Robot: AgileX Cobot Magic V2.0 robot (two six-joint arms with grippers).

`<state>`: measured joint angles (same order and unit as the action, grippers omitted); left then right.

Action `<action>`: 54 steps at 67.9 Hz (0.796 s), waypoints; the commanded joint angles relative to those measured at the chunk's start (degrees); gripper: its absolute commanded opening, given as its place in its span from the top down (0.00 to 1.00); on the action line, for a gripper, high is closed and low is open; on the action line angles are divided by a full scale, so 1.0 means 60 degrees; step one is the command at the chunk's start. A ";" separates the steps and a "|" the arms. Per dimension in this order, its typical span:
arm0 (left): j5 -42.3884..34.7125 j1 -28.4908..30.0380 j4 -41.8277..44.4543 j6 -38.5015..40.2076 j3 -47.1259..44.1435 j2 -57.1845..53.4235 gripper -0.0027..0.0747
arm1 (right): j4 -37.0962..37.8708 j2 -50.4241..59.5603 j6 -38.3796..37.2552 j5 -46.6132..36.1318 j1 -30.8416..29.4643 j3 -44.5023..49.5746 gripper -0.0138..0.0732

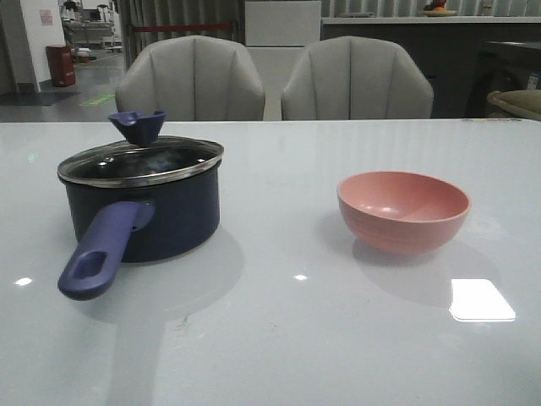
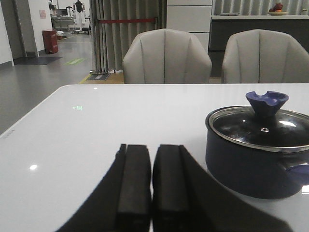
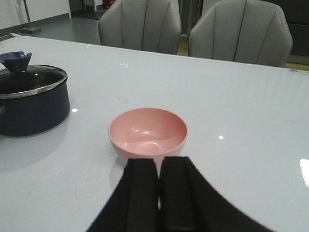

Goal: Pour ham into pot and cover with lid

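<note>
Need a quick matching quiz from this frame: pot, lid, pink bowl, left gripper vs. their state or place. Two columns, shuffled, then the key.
Things:
1. pot
2. lid
3. pink bowl
4. left gripper

States or places:
A. seated on the saucepan's rim, knob up
B. shut, holding nothing
C. on the table's left side, handle pointing toward the camera
D. on the table's right side, open side up, nothing visible inside

Pairs: 1-C, 2-A, 3-D, 4-B

Low forward front view; wrist views perhaps just above table, sharing pot.
</note>
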<state>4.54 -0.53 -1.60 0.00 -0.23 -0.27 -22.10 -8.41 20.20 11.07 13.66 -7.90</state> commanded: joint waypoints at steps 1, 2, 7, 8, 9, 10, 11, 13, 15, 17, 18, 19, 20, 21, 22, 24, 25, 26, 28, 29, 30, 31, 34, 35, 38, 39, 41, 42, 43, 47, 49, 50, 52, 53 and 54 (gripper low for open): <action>-0.0824 -0.0053 -0.0011 0.0000 -0.0210 -0.0196 0.82 | -0.0065 -0.0096 0.0095 -0.0674 -0.0008 -0.0263 0.66; -0.0824 -0.0053 -0.0011 0.0000 -0.0210 -0.0196 0.82 | -0.0065 -0.0096 0.0095 -0.0674 -0.0008 -0.0263 0.66; -0.0824 -0.0053 -0.0011 0.0000 -0.0210 -0.0196 0.82 | 0.0089 -0.0096 0.0187 -0.0909 -0.0008 -0.0178 0.66; -0.0824 -0.0053 -0.0011 0.0000 -0.0210 -0.0196 0.82 | 0.0166 -0.0070 0.0187 -0.0984 -0.0008 -0.0135 0.66; -0.0824 -0.0053 -0.0011 0.0000 -0.0210 -0.0196 0.82 | 0.0214 -0.0038 0.0174 -0.1032 -0.0017 -0.0078 0.66; -0.0824 -0.0053 -0.0011 0.0000 -0.0210 -0.0196 0.82 | 0.0271 -0.0003 0.0151 -0.1075 -0.0018 -0.0059 0.66; -0.0824 -0.0053 -0.0011 0.0000 -0.0210 -0.0196 0.82 | 0.0336 0.0038 0.0151 -0.1076 -0.0027 -0.0045 0.66; -0.0824 -0.0053 -0.0011 0.0000 -0.0210 -0.0196 0.82 | 0.0507 0.0141 0.0069 -0.1076 -0.0053 -0.0030 0.66; -0.0824 -0.0053 -0.0011 0.0000 -0.0210 -0.0196 0.82 | 0.0783 0.0285 -0.0104 -0.1076 -0.0096 -0.0009 0.66; -0.0824 -0.0053 -0.0011 0.0000 -0.0210 -0.0196 0.82 | 0.0990 0.0382 -0.0389 -0.1100 -0.0126 0.0028 0.66; -0.0824 -0.0053 -0.0011 0.0000 -0.0210 -0.0196 0.82 | 0.1158 0.0448 -0.0555 -0.1104 -0.0149 0.0056 0.66; -0.0824 -0.0053 -0.0011 0.0000 -0.0210 -0.0196 0.82 | 0.1348 0.0555 -0.0740 -0.1104 -0.0182 0.0091 0.66; -0.0824 -0.0053 -0.0011 0.0000 -0.0210 -0.0196 0.82 | 0.1652 0.0626 -0.0924 -0.1114 -0.0208 0.0130 0.66; -0.0824 -0.0053 -0.0011 0.0000 -0.0210 -0.0196 0.82 | 0.1859 0.0735 -0.1248 -0.1114 -0.0238 0.0191 0.66; -0.0824 -0.0053 -0.0011 0.0000 -0.0210 -0.0196 0.82 | 0.2067 0.0771 -0.1362 -0.1114 -0.0249 0.0240 0.66; -0.0824 -0.0053 -0.0011 0.0000 -0.0210 -0.0196 0.82 | 0.2510 0.0915 -0.1941 -0.1144 -0.0283 0.0340 0.66; -0.0824 -0.0053 -0.0011 0.0000 -0.0210 -0.0196 0.82 | 0.2734 0.0991 -0.2171 -0.1159 -0.0300 0.0398 0.66; -0.0824 -0.0053 -0.0011 0.0000 -0.0210 -0.0196 0.82 | 0.2943 0.1105 -0.2398 -0.1177 -0.0320 0.0455 0.66; -0.0824 -0.0053 -0.0011 0.0000 -0.0210 -0.0196 0.82 | 0.3408 0.1262 -0.2809 -0.1229 -0.0337 0.0610 0.66; -0.0824 -0.0053 -0.0011 0.0000 -0.0210 -0.0196 0.82 | 0.3562 0.1341 -0.2984 -0.1266 -0.0336 0.0670 0.66; -0.0824 -0.0053 -0.0011 0.0000 -0.0210 -0.0196 0.82 | 0.3683 0.1421 -0.3206 -0.1295 -0.0339 0.0732 0.66; -0.0824 -0.0053 -0.0011 0.0000 -0.0210 -0.0196 0.82 | 0.3803 0.1500 -0.3367 -0.1346 -0.0339 0.0798 0.66; -0.0824 -0.0053 -0.0011 0.0000 -0.0210 -0.0196 0.82 | 0.4010 0.1721 -0.3550 -0.1476 -0.0351 0.0974 0.66; -0.0824 -0.0053 -0.0011 0.0000 -0.0210 -0.0196 0.82 | 0.4011 0.1707 -0.3586 -0.1552 -0.0349 0.1056 0.66; -0.0824 -0.0053 -0.0011 0.0000 -0.0210 -0.0176 0.82 | 0.4011 0.1685 -0.3611 -0.1783 -0.0353 0.1182 0.66; -0.0824 -0.0053 -0.0011 0.0000 -0.0210 -0.0176 0.82 | 0.4011 0.1685 -0.3611 -0.1845 -0.0373 0.1232 0.66; -0.0824 -0.0053 -0.0011 0.0000 -0.0210 -0.0176 0.82 | 0.3969 0.1685 -0.3611 -0.1927 -0.0374 0.1280 0.66; -0.0824 -0.0053 -0.0011 0.0000 -0.0210 -0.0176 0.82 | 0.3944 0.1685 -0.3611 -0.1942 -0.0374 0.1302 0.66; -0.0824 -0.0053 -0.0011 0.0000 -0.0210 -0.0176 0.82 | 0.3920 0.1685 -0.3611 -0.1992 -0.0374 0.1323 0.66; -0.0824 -0.0053 -0.0011 0.0000 -0.0210 -0.0176 0.82 | 0.3874 0.1685 -0.3611 -0.2325 -0.0374 0.1473 0.66; -0.0824 -0.0053 -0.0011 0.0000 -0.0210 -0.0176 0.82 | 0.3861 0.1685 -0.3611 -0.2518 -0.0374 0.1531 0.66; -0.0824 -0.0053 -0.0011 0.0000 -0.0210 -0.0176 0.82 | 0.3861 0.1685 -0.3611 -0.2544 -0.0374 0.1532 0.66; -0.0824 -0.0053 -0.0011 0.0000 -0.0210 -0.0176 0.82 | 0.3849 0.1685 -0.3611 -0.2540 -0.0374 0.1532 0.66; -0.0824 -0.0053 -0.0011 0.0000 -0.0210 -0.0176 0.82 | 0.3849 0.1685 -0.3611 -0.2581 -0.0374 0.1524 0.66; -0.0824 -0.0053 -0.0011 0.0000 -0.0210 -0.0176 0.82 | 0.3849 0.1685 -0.3611 -0.2581 -0.0374 0.1524 0.66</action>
<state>4.54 -0.53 -1.60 0.00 -0.23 -0.27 0.55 0.54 -1.00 2.59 11.84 1.55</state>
